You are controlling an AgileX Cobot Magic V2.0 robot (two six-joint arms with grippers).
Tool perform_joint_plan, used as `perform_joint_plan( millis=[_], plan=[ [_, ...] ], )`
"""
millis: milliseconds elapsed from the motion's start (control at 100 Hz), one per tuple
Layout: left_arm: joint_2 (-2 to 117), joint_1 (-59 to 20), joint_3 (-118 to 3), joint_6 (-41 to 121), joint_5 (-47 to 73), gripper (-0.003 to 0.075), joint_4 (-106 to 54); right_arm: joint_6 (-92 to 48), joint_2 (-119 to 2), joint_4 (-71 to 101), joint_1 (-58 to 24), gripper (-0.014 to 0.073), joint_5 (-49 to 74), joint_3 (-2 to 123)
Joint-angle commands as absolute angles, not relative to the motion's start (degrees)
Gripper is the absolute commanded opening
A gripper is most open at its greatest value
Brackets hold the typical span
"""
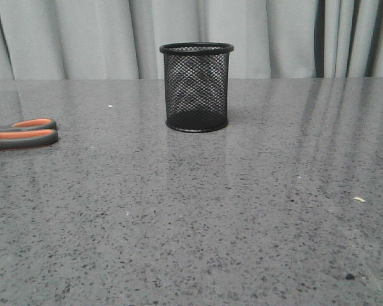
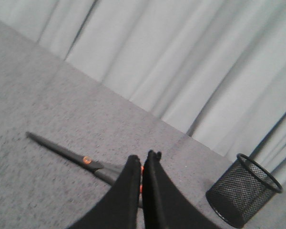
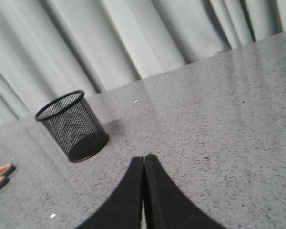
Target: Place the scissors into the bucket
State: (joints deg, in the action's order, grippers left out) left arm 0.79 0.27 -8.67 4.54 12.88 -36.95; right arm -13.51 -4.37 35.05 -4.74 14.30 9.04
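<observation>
The scissors [image 1: 22, 134] lie flat on the table at the far left, only their dark grey, orange-lined handles in the front view. In the left wrist view their dark blades [image 2: 62, 149] stretch away from my left gripper [image 2: 142, 156]. It is shut, and orange handle shows through the slit between its fingers. The handles lie bare in the front view, so nothing grips them. The black mesh bucket [image 1: 196, 87] stands upright at the table's middle back and also shows in both wrist views [image 2: 243, 191] [image 3: 72, 126]. My right gripper [image 3: 143, 158] is shut and empty above bare table.
The grey speckled table [image 1: 242, 210] runs back to a pale curtain [image 1: 83, 38]. A small pale crumb [image 1: 359, 199] lies at the right. The scissors' handles also show at the edge of the right wrist view [image 3: 0, 175]. Neither arm shows in the front view.
</observation>
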Motion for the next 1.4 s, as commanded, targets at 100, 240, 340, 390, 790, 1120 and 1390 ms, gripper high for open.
perform_joint_plan(
  millis=[100,240,340,390,790,1120,1390],
  plan=[
    [12.4,-0.2,-27.4,11.1,22.4,-0.002,-27.1,-13.8,-20.2,30.1,-4.5,-0.0044,21.6,24.7],
    [24.7,-0.2,-41.0,16.8,36.0,-0.002,-25.7,-13.8,-35.5,26.1,-4.5,-0.0045,35.8,38.3],
    [32.6,-0.2,-48.3,18.0,44.6,-0.002,-25.7,-13.8,-44.1,26.1,-4.5,-0.0045,42.7,46.0],
    [35.4,-0.2,-50.8,18.0,47.7,-0.002,-25.7,-13.8,-47.3,26.1,-4.5,-0.0045,44.7,48.9],
    [43.7,-0.2,-56.3,18.0,52.3,-0.002,-25.7,-13.8,-55.7,26.1,-4.5,-0.0045,44.5,55.8],
    [43.7,-0.2,-56.3,18.0,53.6,-0.002,-25.7,-13.9,-55.7,25.3,-4.5,-0.0045,44.8,55.8],
    [49.7,-0.2,-60.5,21.2,60.3,-0.0018,-25.7,-15.5,-56.6,24.5,-4.5,-0.0026,47.0,56.6]
  ],
)
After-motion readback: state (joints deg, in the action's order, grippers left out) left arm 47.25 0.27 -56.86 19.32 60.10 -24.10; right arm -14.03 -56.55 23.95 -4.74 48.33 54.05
